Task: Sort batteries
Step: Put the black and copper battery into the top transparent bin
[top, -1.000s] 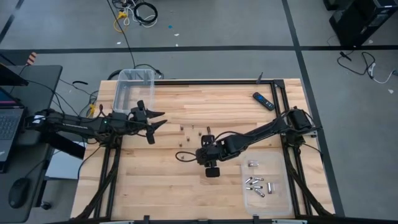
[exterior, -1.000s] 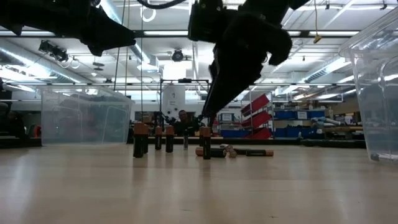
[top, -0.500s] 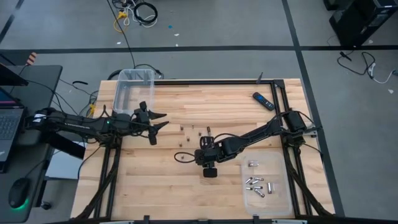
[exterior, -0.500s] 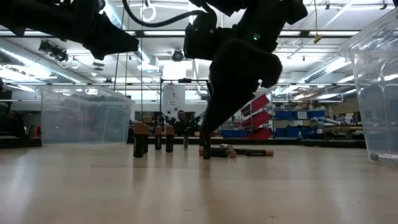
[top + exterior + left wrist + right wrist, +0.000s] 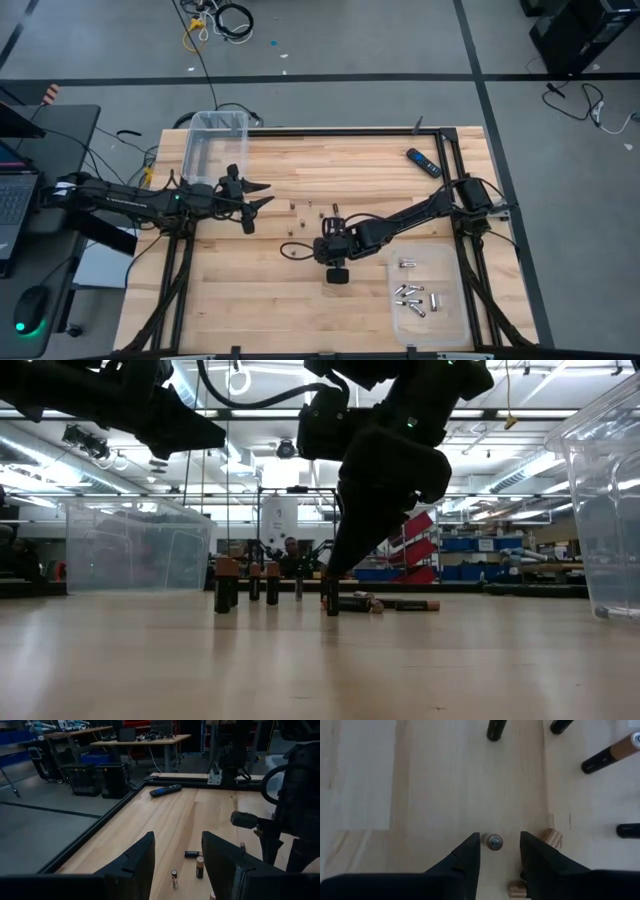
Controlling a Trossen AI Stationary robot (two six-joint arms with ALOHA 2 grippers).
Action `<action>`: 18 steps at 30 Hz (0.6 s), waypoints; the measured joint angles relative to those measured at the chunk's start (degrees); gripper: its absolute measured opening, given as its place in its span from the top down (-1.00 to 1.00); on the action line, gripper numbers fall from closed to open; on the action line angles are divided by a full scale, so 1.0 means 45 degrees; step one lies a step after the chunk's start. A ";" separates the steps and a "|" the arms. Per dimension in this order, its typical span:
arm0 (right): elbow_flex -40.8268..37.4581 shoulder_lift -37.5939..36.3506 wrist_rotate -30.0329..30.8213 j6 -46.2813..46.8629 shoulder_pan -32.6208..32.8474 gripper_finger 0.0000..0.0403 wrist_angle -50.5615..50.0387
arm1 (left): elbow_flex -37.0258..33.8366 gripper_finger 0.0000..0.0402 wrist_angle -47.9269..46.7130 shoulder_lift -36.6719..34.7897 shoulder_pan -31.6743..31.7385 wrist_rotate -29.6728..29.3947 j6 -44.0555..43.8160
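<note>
We find the right gripper (image 5: pixel 499 851) straddling an upright battery (image 5: pixel 494 841), fingers spread; the left gripper (image 5: pixel 252 195) hovers with fingers spread.

Grey floor (image 5: pixel 340 40) crossed by dark tape lines surrounds the pale wood surface (image 5: pixel 300 160) with its black frame; coiled cables (image 5: pixel 225 18) lie on the floor beyond the far edge, a desk (image 5: pixel 40 150) with a laptop (image 5: pixel 12 195) and a mouse (image 5: pixel 30 310) stands to the left, and black cases (image 5: pixel 585 30) occupy the far right corner. At table-top height the room shows rows of ceiling strip lights (image 5: pixel 250 415), blue shelving (image 5: pixel 470 545) and a red rack (image 5: pixel 420 545) behind. A workbench (image 5: pixel 140 741) and dark boxes (image 5: pixel 100 777) stand on the floor past the surface's edge.
</note>
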 joint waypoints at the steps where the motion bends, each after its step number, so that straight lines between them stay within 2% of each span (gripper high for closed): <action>1: 0.0000 0.0000 0.0003 0.0000 0.0000 0.41 0.0008 | 0.0000 0.20 0.0008 0.0015 0.0000 0.0000 0.0000; 12: 0.0000 0.0000 -0.0079 -0.0073 -0.0005 0.63 0.0012 | 0.0000 0.20 -0.0002 0.0015 0.0000 0.0000 0.0000; 18: 0.0000 -0.0001 -0.0327 -0.0269 -0.0010 0.86 0.0035 | 0.0000 0.20 -0.0001 0.0015 0.0000 -0.0005 0.0002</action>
